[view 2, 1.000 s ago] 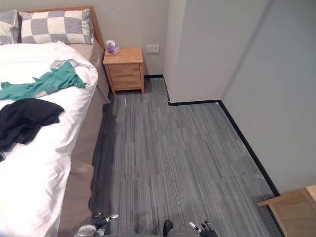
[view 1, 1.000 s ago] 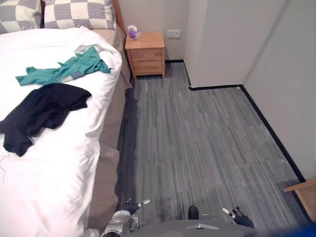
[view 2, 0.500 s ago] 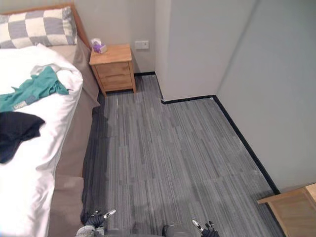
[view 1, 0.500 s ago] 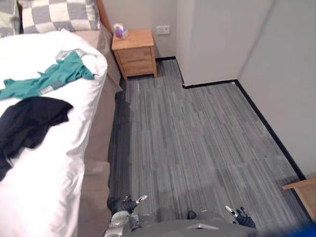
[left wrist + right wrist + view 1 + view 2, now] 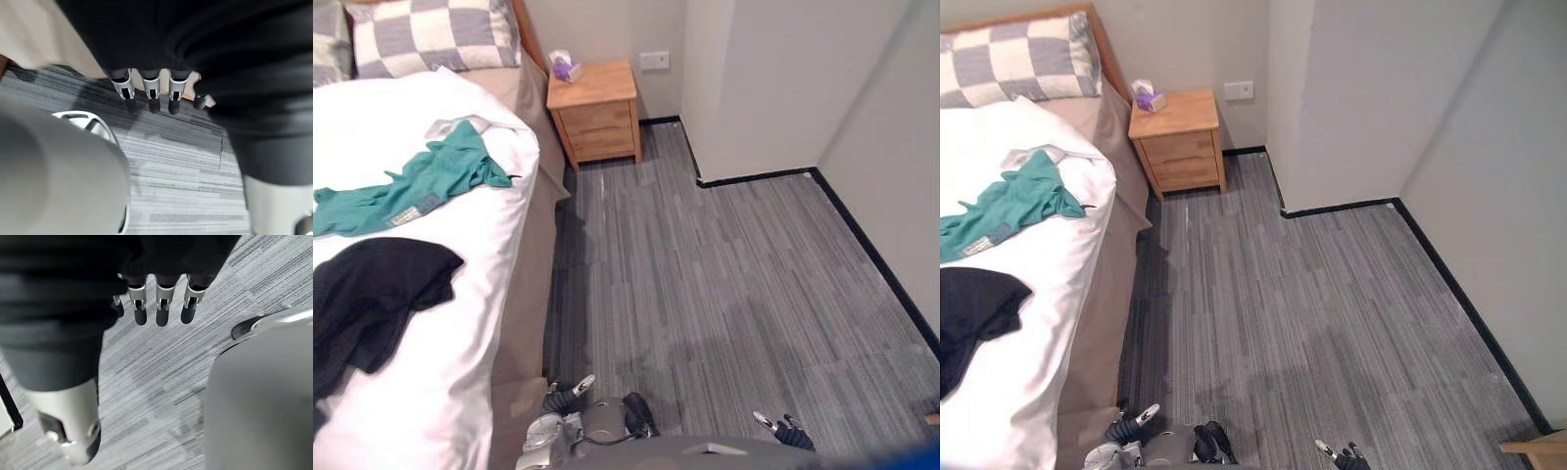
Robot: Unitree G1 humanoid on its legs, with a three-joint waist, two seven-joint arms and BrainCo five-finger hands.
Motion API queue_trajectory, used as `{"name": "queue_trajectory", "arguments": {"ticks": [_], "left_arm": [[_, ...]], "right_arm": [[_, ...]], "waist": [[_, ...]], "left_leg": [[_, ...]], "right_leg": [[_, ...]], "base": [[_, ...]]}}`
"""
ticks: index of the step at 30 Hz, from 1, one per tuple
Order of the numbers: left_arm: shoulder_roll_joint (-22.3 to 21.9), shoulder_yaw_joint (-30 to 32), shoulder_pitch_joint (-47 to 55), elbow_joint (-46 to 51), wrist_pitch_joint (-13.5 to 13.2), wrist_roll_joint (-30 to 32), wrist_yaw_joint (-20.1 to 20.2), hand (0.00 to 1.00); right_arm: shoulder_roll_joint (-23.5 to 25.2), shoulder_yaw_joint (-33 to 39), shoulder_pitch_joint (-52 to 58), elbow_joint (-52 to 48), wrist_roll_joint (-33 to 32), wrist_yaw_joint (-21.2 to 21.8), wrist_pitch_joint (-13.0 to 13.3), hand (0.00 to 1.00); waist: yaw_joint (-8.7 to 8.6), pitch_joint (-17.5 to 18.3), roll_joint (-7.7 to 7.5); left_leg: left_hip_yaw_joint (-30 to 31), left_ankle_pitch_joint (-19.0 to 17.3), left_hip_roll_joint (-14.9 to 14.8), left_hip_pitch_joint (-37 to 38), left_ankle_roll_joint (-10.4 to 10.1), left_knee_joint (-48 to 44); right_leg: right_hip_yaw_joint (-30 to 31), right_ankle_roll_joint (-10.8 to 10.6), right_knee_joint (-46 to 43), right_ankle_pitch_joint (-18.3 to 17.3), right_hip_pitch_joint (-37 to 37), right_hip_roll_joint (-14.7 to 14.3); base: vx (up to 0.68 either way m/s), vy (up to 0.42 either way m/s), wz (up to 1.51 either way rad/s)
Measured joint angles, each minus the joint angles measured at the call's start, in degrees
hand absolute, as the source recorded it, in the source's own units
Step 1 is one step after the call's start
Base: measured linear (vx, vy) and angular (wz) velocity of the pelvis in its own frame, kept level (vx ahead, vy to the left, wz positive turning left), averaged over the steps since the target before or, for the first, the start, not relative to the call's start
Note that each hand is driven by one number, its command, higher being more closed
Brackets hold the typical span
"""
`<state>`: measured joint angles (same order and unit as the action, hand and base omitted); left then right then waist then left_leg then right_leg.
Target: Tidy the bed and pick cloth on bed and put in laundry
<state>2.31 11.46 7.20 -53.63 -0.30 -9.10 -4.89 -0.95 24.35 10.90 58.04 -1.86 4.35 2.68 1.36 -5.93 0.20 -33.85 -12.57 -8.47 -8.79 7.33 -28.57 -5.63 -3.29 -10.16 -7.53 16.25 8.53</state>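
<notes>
Nothing is done yet: a green cloth point(image 5: 423, 184) and a black cloth point(image 5: 374, 294) lie on the bed point(image 5: 450, 377), while my left hand point(image 5: 566, 397) and right hand point(image 5: 783, 433) hang over the floor point(image 5: 724, 274), fingers relaxed, empty.

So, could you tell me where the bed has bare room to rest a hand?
Bare sheet runs along the floor-side edge beside the black cloth, and between the pillow and the green cloth. It is crowded where both cloths lie.
</notes>
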Motion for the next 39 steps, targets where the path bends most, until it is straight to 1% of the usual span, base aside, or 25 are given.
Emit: {"name": "queue_trajectory", "arguments": {"ticks": [1,2,3,4,5,7,8,10,13,14,15,16,17,18,20,23,25,27,28,30,33,35,36,37,39], "left_arm": [[0.94,-0.46,0.03,-1.38,0.06,0.33,0.23,0.0],[1.09,-0.89,0.0,-1.8,0.04,0.54,0.41,0.0],[1.73,-2.32,-0.08,-2.6,-0.09,0.99,0.88,0.0],[2.44,-2.5,-0.53,-3.44,-0.43,0.99,1.42,0.0],[2.61,-2.46,-0.79,-3.6,-0.6,1.05,1.5,0.0],[3.14,-3.5,-1.04,-5.15,-0.58,1.47,2.09,0.0],[3.18,-4.26,-1.17,-5.15,-0.58,1.45,2.09,0.0],[4.17,-6.95,-2.52,-6.14,-0.45,0.64,2.08,0.0],[3.53,-7.03,-4.54,-6.3,0.45,0.61,2.3,0.0],[3.03,-6.86,-4.95,-6.25,1.0,0.65,2.47,0.0],[2.52,-6.69,-4.8,-6.25,1.26,1.04,2.53,0.0],[2.5,-6.31,-4.73,-6.28,1.3,1.38,2.52,0.0],[0.23,-5.73,-4.58,-6.19,1.36,2.05,2.68,0.0],[-0.25,-5.7,-3.99,-6.16,1.13,2.5,3.0,0.0],[-1.02,-3.54,-4.19,-5.89,0.8,3.64,3.16,0.0],[-1.66,-2.11,-3.38,-5.92,0.73,3.9,2.93,0.0],[-1.62,-1.95,-3.16,-5.81,0.66,3.63,2.2,0.0],[-1.17,-0.54,-3.12,-5.54,-0.21,2.79,2.01,0.0],[-1.36,0.59,-2.89,-3.64,-0.98,2.77,2.01,0.0],[-1.25,0.42,-2.73,-2.21,-1.76,2.89,2.04,0.0],[-1.45,0.36,-2.69,-0.35,-2.48,2.8,2.17,0.0],[-1.38,0.42,-3.0,1.15,-2.58,2.84,2.36,0.0],[-2.01,0.45,-2.87,1.34,-2.6,2.76,2.49,0.0],[-1.7,1.88,-3.02,1.6,-2.58,2.48,2.48,0.0],[-1.66,2.83,-3.26,1.77,-2.37,2.81,2.52,0.0]], "right_arm": [[0.14,0.0,-0.02,0.51,0.8,0.08,0.02,0.0],[0.13,0.0,-0.02,0.77,1.04,0.11,0.13,0.0],[-0.15,0.09,-0.05,1.68,1.04,0.07,0.23,0.0],[0.03,0.22,-0.15,2.82,0.94,0.0,0.07,0.0],[0.03,0.2,-0.14,3.11,0.94,0.01,0.03,0.0],[-0.37,0.14,-0.08,2.96,0.88,0.05,0.21,0.0],[-0.45,-0.02,-0.07,2.57,0.9,0.1,0.26,0.0],[-0.51,-0.39,-0.47,1.84,0.81,0.98,0.79,0.0],[-0.49,-0.36,-1.0,1.45,-0.97,1.68,0.66,0.0],[-0.36,-0.37,-0.92,1.28,-1.46,1.67,0.54,0.0],[-0.19,-0.43,-0.47,1.26,-1.83,1.58,0.31,0.0],[-0.18,-0.44,-0.24,1.42,-2.03,1.57,0.21,0.0],[-1.37,-0.32,-0.31,1.35,-2.2,1.44,0.2,0.0],[-1.59,-0.32,-0.51,1.02,-2.13,1.39,0.42,0.0],[-1.23,-0.57,-1.62,0.32,-1.84,0.8,0.74,0.0],[-1.91,-2.27,-1.65,0.26,-1.82,0.56,0.75,0.0],[-2.09,-2.4,-1.69,0.33,-1.81,0.31,0.14,0.0],[-2.44,-2.86,-1.63,0.21,-1.73,-0.08,0.09,0.0],[-2.46,-3.13,-1.66,0.26,-0.99,-0.33,0.01,0.0],[-2.7,-4.27,-1.52,0.32,-0.38,-0.72,-0.68,0.0],[-2.94,-5.28,-2.24,-0.52,0.58,-0.75,-1.13,0.0],[-2.36,-5.22,-1.76,-1.63,1.59,-0.67,-1.14,0.0],[-2.62,-5.05,-0.58,-2.79,2.01,-0.47,-1.07,0.0],[-1.83,-5.65,-0.45,-2.69,2.06,-0.5,-1.18,0.0],[-0.87,-6.85,-1.14,-4.13,2.09,-0.02,-0.74,0.0]], "waist": [[-0.5,1.46,-1.62],[-0.75,1.71,-1.86],[-1.28,1.71,-1.33],[-1.79,1.25,-2.21],[-1.86,1.16,-2.44],[-2.09,0.34,-1.36],[-2.25,0.28,-1.24],[-3.72,-0.17,-1.09],[-4.75,-1.89,-0.55],[-4.96,-2.58,-0.39],[-4.93,-2.84,-0.77],[-4.92,-3.27,-0.9],[-4.44,-4.33,1.44],[-4.1,-4.55,2.13],[-4.2,-6.2,1.76],[-4.68,-5.57,2.1],[-4.76,-5.0,2.34],[-4.87,-5.07,2.84],[-4.04,-5.47,3.14],[-3.35,-5.84,2.28],[-2.45,-5.94,1.92],[-1.15,-6.41,0.98],[-0.72,-6.29,1.7],[-0.31,-5.65,-0.24],[-0.44,-5.25,-1.5]], "left_leg": [[0.34,-0.12,2.26,2.51,-0.08,3.84],[0.9,-0.35,3.05,3.23,-0.34,5.22],[3.3,-2.29,4.49,5.59,-1.53,9.13],[4.13,-2.68,6.38,7.88,-1.45,11.4],[4.38,-2.74,6.83,8.75,-1.42,11.84],[5.44,-3.01,7.16,16.14,-2.01,15.33],[5.69,-2.94,7.16,17.39,-2.12,16.15],[9.0,-2.61,6.62,21.92,-3.06,20.03],[13.51,-3.69,4.08,24.27,-5.56,20.64],[15.69,-4.43,2.69,25.22,-7.07,20.51],[17.88,-5.63,1.74,26.18,-9.27,20.41],[18.95,-6.41,1.17,26.95,-10.5,20.35],[20.06,-6.63,-1.24,28.45,-11.68,20.82],[20.18,-6.06,-1.42,28.59,-11.77,20.96],[20.43,-2.85,-1.82,31.56,-13.03,21.52],[21.41,-2.28,-4.31,31.81,-12.83,17.65],[24.57,0.02,-6.75,26.94,-12.83,6.94],[28.8,6.67,-10.29,14.62,-13.54,-16.88],[29.11,3.48,-10.94,8.29,-12.95,-29.35],[28.7,-0.07,-8.83,2.88,-12.89,-34.76],[22.73,-5.14,-4.88,-5.73,-10.86,-27.93],[15.26,-4.28,-2.19,-8.29,-8.59,-15.25],[11.31,4.81,-1.24,-8.88,-3.48,-3.38],[8.92,3.36,0.74,-6.56,-1.29,-2.72],[7.4,2.75,1.12,-6.27,-1.81,-2.07]], "right_leg": [[-0.16,-0.27,-7.65,0.31,-3.16,1.36],[-0.19,-1.0,-10.99,0.55,-4.6,1.78],[-0.13,-4.59,-21.13,2.36,-9.07,2.27],[0.74,-8.31,-32.67,4.05,-13.76,4.14],[0.79,-8.59,-36.25,3.73,-15.11,4.74],[-1.78,-5.84,-49.17,-1.61,-21.68,5.9],[-2.25,-4.81,-50.01,-2.72,-22.8,5.83],[-5.26,-2.3,-46.26,-6.94,-29.04,5.05],[-6.8,-1.53,-33.1,-7.06,-32.27,3.61],[-6.79,-1.35,-24.3,-4.78,-32.72,3.28],[-5.46,-1.41,-12.36,0.16,-32.79,3.18],[-4.32,-1.78,-9.26,6.17,-32.34,2.94],[-5.19,-0.04,-10.32,5.95,-31.17,-0.12],[-5.17,0.78,-11.65,5.31,-31.37,-0.41],[-4.99,1.83,-24.07,-4.59,-34.04,0.41],[-6.08,2.15,-28.29,-10.96,-33.34,-0.57],[-6.92,2.68,-27.16,-13.0,-31.31,-2.39],[-8.07,4.34,-22.03,-14.13,-26.11,-4.81],[-8.0,5.84,-18.98,-14.31,-21.65,-5.51],[-8.06,5.69,-15.1,-14.29,-15.65,-5.32],[-7.61,3.94,-10.5,-14.52,-7.99,-3.44],[-7.54,1.71,-10.91,-15.75,-5.04,-0.43],[-7.51,-0.62,-11.04,-17.2,-2.97,0.04],[-6.16,-0.88,-10.08,-17.79,-1.39,1.75],[-5.44,1.06,-4.13,-12.86,-0.32,0.59]], "base": [[0.35,0.153,-0.1],[0.41,0.172,0.22],[0.32,0.091,0.46],[0.31,0.053,0.48],[0.29,-0.005,0.39],[0.29,-0.012,0.18],[0.27,-0.022,0.28],[0.25,-0.123,0.63],[0.23,-0.258,0.95],[0.33,-0.384,0.99],[0.46,-0.495,1.0],[0.5,-0.478,0.65],[0.37,-0.29,0.23],[0.4,-0.311,0.13],[0.45,-0.395,0.12],[0.36,-0.276,0.02],[0.38,-0.28,-0.01],[0.43,-0.227,0.05],[0.41,-0.162,-0.01],[0.46,-0.081,-0.12],[0.54,0.048,-0.28],[0.57,0.15,-0.31],[0.58,0.188,-0.14],[0.76,0.244,-0.09],[0.43,0.127,-0.09]]}}
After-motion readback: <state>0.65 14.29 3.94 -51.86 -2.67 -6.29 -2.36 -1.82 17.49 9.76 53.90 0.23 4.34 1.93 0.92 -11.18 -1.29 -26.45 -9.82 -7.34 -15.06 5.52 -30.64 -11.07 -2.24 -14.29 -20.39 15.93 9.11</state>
